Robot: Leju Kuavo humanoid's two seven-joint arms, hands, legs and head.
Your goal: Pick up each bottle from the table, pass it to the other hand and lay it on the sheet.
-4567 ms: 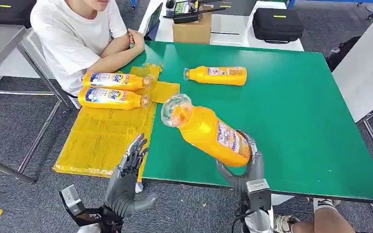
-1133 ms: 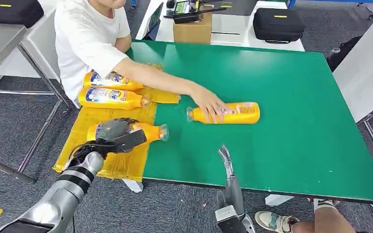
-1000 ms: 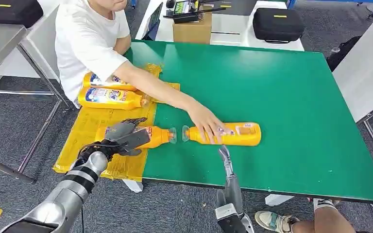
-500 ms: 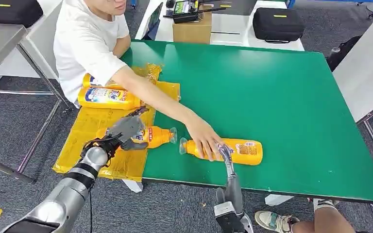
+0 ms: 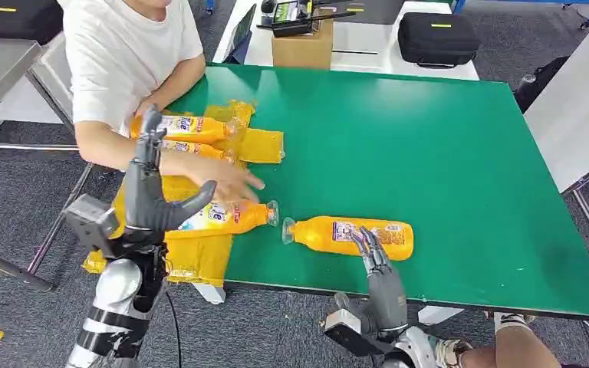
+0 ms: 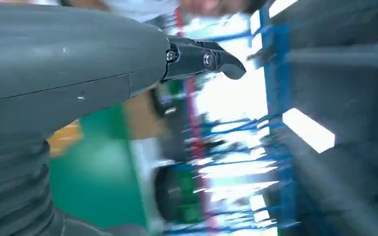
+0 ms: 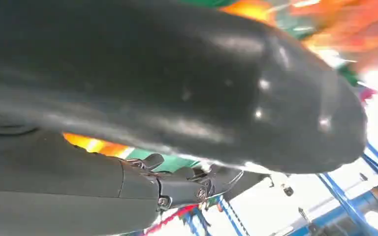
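Green table top (image 5: 445,153) fills most of my head view, with a yellow sheet (image 5: 199,261) draped over its near-left corner and grey carpet below.

Left hand (image 5: 152,195): raised upright above the sheet, fingers straight and apart, thumb out to the side, holding nothing.

Right hand (image 5: 380,272): at the near table edge, fingers extended and spread, nothing in it. I read the fingertips as over or just at the nearest bottle (image 5: 349,236); I cannot tell whether they touch it.

That bottle lies on its side on the bare green, cap toward the sheet. A second bottle (image 5: 226,218) lies on the sheet's edge, its cap pointing at the first one's cap, close but apart. Two more bottles (image 5: 195,129) lie side by side farther back on the sheet.

A person in a white shirt (image 5: 126,46) sits at the table's far-left corner, one hand (image 5: 226,180) stretched over the sheet, just above the second bottle.

Cardboard box (image 5: 301,47) and black case (image 5: 437,37) on the white table behind.
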